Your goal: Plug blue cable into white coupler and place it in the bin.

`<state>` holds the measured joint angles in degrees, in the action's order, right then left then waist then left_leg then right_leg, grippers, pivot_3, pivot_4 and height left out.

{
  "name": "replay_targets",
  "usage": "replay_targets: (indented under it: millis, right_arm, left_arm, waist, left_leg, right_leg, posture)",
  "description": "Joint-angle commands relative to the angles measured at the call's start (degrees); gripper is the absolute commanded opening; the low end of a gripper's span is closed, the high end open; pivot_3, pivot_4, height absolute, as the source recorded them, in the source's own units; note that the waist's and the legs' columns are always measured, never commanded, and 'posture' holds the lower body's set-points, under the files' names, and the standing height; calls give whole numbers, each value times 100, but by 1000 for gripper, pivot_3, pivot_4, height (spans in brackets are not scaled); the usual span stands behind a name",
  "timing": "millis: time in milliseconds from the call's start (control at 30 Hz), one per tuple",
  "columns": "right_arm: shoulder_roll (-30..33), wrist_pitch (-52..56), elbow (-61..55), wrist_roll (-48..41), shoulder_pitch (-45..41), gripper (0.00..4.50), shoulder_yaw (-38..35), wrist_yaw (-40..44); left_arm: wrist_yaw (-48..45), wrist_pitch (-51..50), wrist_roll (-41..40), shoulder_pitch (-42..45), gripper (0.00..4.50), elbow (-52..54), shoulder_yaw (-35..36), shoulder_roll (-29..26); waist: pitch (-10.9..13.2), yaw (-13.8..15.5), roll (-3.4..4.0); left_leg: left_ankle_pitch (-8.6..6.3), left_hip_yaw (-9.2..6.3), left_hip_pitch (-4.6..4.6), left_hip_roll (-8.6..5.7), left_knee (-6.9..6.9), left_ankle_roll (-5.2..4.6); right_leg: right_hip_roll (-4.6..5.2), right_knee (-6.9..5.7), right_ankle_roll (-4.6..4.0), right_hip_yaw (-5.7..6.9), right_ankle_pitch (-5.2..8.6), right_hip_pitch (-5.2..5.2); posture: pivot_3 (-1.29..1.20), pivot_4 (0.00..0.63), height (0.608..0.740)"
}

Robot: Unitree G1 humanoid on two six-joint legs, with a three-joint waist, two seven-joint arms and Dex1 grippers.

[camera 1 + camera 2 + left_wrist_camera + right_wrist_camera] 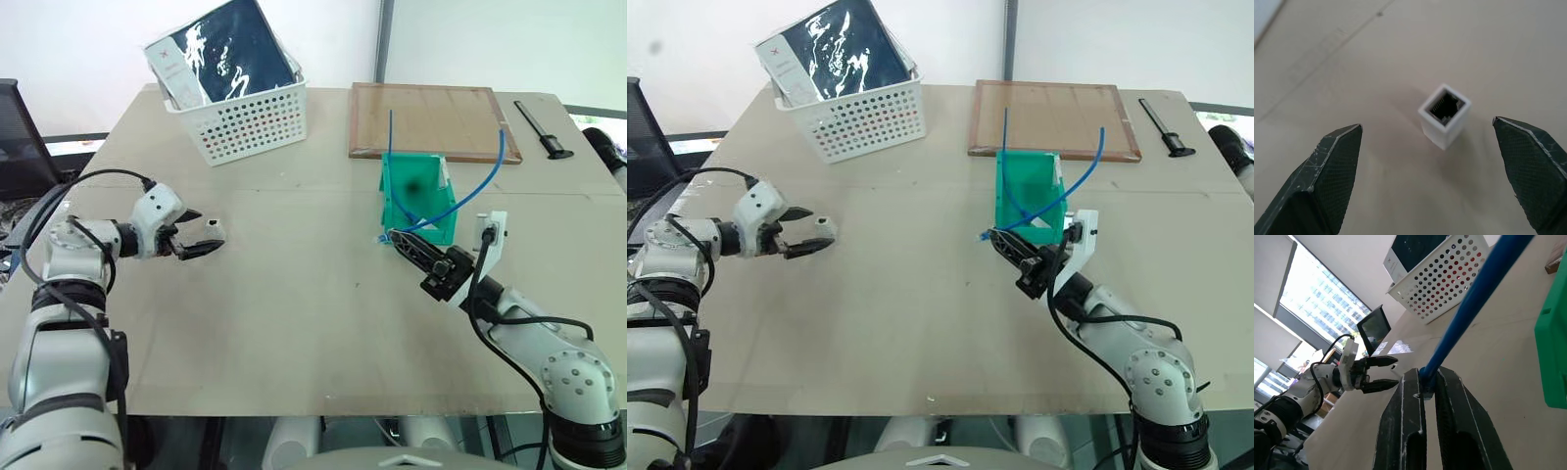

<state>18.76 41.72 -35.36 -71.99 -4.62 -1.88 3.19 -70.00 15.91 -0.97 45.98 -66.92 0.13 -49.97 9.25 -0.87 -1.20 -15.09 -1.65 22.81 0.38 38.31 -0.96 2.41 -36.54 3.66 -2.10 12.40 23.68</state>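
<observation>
1. Left pincer [200,238] hangs wide open low over the counter [294,313], its fingers either side of the coupler [1444,115], apart from it
2. Coupler stands on the counter, socket up
3. Right pincer [400,238] is clamped on the cable [480,186], just before the bin [416,201]; the cable arcs up over the bin

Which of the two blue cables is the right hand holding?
The curved blue cable, clamped in the shut right hand, arcs up past the green bin. The straight blue cable stands free in that bin.
</observation>
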Motion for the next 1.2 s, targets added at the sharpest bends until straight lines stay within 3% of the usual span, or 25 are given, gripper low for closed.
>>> replay_targets:
  millis: [33, 100, 133, 300, 333, 667, 800, 933, 1200]
  right_arm:
    - [28, -130, -323, -75, 3, 0, -122, -30]
    - [45, -130, -355, -83, 19, 0, -138, -55]
    - [51, -132, -370, -87, 29, 0, -144, -68]
    - [80, -146, -429, -97, 76, 0, -149, -113]
    - [88, -150, -438, -100, 83, 0, -148, -119]
    - [129, -161, -398, -35, 39, 0, -74, -95]
    - [124, -158, -371, 16, 21, 0, -42, -66]
    - [106, -155, -368, 51, 6, 0, -4, -61]
    - [90, -182, -452, 101, 80, 0, -25, -100]
  left_arm:
    - [12, 250, 105, 177, 3642, -157, 37, -5]
    - [-8, 275, 71, 210, 2673, -220, 97, 51]
    - [-16, 274, 46, 223, 2673, -240, 126, 78]
    - [-43, 278, -2, 231, 213, -269, 181, 146]
    - [-58, 267, -20, 227, 91, -266, 200, 157]
    - [-219, 20, -122, 164, 91, -205, 411, 159]
    - [-109, -123, -135, 202, 1114, -223, 479, 119]
    - [-14, -196, -77, 323, 2984, -236, 485, 159]
    - [214, -30, 200, 569, 2984, -362, 295, 281]
  waist:
    - [-1, 3, -2]
    - [-2, 6, -5]
    - [-2, 7, -6]
    - [-2, 4, -8]
    - [-2, 4, -8]
    - [-2, 2, -10]
    - [-2, 2, -10]
    - [-2, 6, -12]
    - [-4, 6, -17]
  left_leg:
    - [0, 0, 0, 0, 0, 0]
    - [0, -1, 0, 1, 0, 0]
    - [0, -1, 0, 1, 0, 0]
    - [0, -1, 0, 1, 1, 0]
    - [0, -1, 0, 1, 1, 0]
    - [0, -3, 0, 1, 2, 0]
    - [0, -2, 0, 1, 2, 0]
    - [0, -4, 0, 1, 3, 0]
    - [0, -5, 0, -1, 4, 0]
  right_leg:
    - [0, -1, 0, 0, 0, 0]
    - [0, -2, 0, 0, 0, 0]
    - [0, -2, 0, 1, 0, 0]
    - [1, -3, 0, 1, 0, 0]
    - [1, -4, 0, 1, 0, 0]
    - [1, -8, 0, 1, 0, 1]
    - [1, -10, 0, 1, 0, 1]
    - [1, -12, 0, 3, 0, 1]
    - [1, -16, 0, 4, 0, 1]
  posture:
    - [0, 150, 738]
    - [0, 150, 738]
    - [0, 150, 738]
    - [0, 150, 738]
    - [0, 150, 738]
    - [0, 150, 738]
    - [0, 150, 738]
    - [0, 150, 738]
    - [0, 150, 738]
